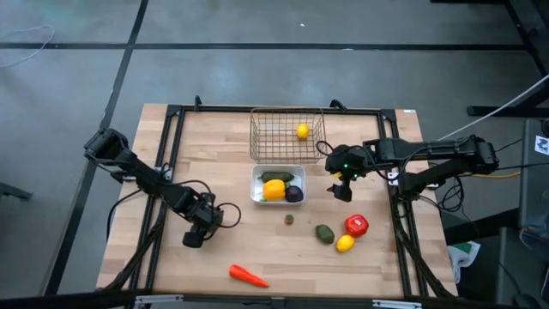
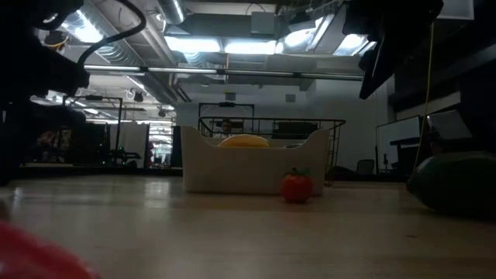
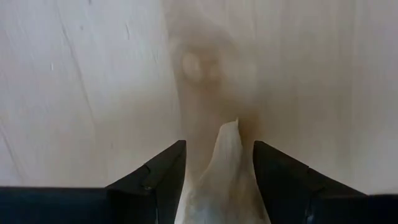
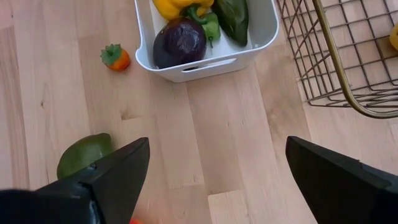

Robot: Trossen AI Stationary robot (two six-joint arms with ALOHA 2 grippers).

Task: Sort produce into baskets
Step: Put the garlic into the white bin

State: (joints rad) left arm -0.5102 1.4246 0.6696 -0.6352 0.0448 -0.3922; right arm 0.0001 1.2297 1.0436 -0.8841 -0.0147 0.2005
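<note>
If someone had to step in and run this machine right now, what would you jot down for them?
Left gripper: shut on a white garlic, low over the table's left side.
Right gripper: open, empty, between white tray and loose produce.
Done: one lemon in the wire basket; yellow pepper, green vegetable and purple ball in the tray.
Left: avocado, tomato, second lemon, carrot, a small orange piece, and the garlic.
</note>
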